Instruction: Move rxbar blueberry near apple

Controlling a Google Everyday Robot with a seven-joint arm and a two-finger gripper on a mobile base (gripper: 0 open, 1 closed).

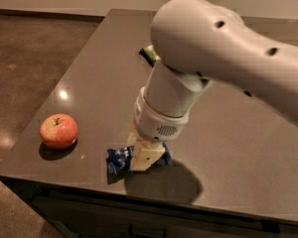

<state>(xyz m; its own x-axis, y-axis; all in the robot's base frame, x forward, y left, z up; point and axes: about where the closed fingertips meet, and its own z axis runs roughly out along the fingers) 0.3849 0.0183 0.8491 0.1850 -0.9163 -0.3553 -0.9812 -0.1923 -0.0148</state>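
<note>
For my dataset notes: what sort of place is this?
Probably a kitchen or break room: a dark polished countertop holds an apple, and the gripper, near its front edge, grips the rxbar blueberry, a snack.

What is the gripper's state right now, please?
Gripper: closed on the rxbar blueberry, near the front edge of the table, right of the apple.
</note>
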